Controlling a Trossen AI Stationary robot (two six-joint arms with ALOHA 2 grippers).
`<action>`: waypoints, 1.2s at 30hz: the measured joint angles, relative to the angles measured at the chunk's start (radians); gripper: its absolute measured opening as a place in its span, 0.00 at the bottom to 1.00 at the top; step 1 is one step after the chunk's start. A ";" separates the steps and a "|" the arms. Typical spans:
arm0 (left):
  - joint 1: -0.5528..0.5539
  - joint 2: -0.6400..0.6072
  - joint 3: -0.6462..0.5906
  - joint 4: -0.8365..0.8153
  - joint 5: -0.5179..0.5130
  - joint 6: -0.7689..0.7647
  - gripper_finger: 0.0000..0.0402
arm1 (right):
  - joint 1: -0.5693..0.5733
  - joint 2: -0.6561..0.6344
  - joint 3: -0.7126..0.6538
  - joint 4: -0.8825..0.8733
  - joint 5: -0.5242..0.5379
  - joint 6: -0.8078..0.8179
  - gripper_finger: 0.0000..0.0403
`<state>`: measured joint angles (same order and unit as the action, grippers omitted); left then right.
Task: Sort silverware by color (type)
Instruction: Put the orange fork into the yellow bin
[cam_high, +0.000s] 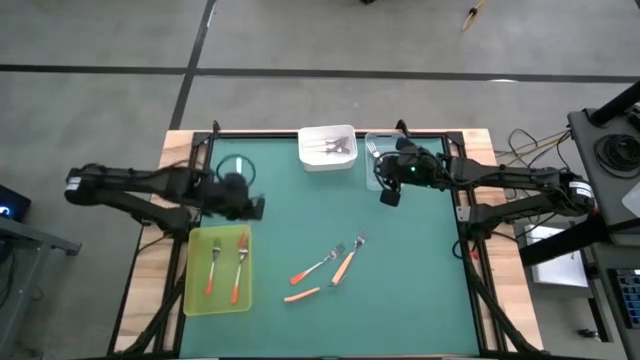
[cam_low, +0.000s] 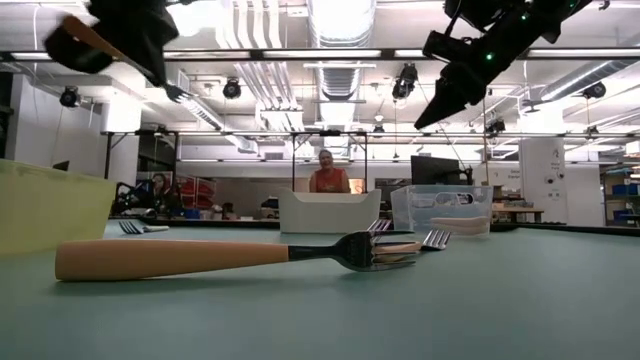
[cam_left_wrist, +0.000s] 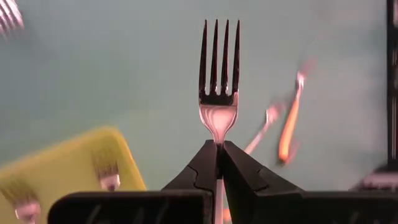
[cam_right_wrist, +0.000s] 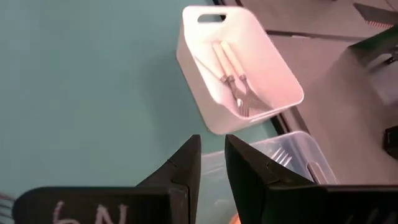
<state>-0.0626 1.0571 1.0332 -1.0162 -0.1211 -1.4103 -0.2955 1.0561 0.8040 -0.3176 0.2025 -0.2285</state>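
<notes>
Fingers (cam_left_wrist: 208, 168) of the left gripper (cam_high: 238, 196) pinch a silver-tined fork (cam_left_wrist: 218, 81) by its neck, held up over the far end of the yellow-green tray (cam_high: 192, 290).

That tray already carries two red-orange-handled forks (cam_high: 226, 268), so I'd judge the step is a drop-off: lower the fork until it lies along its neighbours, then let go low rather than from height, so it doesn't bounce over the rim. Its handle is hidden behind the fingers, so I can't tell its colour. Over at the far right, the right gripper (cam_high: 388, 194) hangs with a narrow gap between its fingers and nothing in them, near the clear tub (cam_high: 377, 160) and the white rectangular bin (cam_high: 327, 148) holding pale-handled forks. Three loose orange-handled forks (cam_high: 325, 267) lie mid-table on the green mat (cam_high: 300, 215).
</notes>
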 joint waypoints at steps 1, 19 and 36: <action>-0.043 0.004 0.000 -0.006 -0.004 -0.027 0.00 | 0.000 0.000 0.000 0.008 0.000 0.001 0.16; -0.616 0.178 -0.004 -0.228 -0.105 -0.660 0.00 | 0.000 0.000 0.003 0.017 0.000 0.053 0.16; -0.617 0.251 -0.043 -0.229 -0.098 -0.735 0.00 | 0.000 0.000 0.003 0.040 0.000 0.004 0.16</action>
<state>-0.6792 1.3084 0.9900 -1.2454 -0.2192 -2.1456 -0.2955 1.0561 0.8070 -0.2775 0.2024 -0.2242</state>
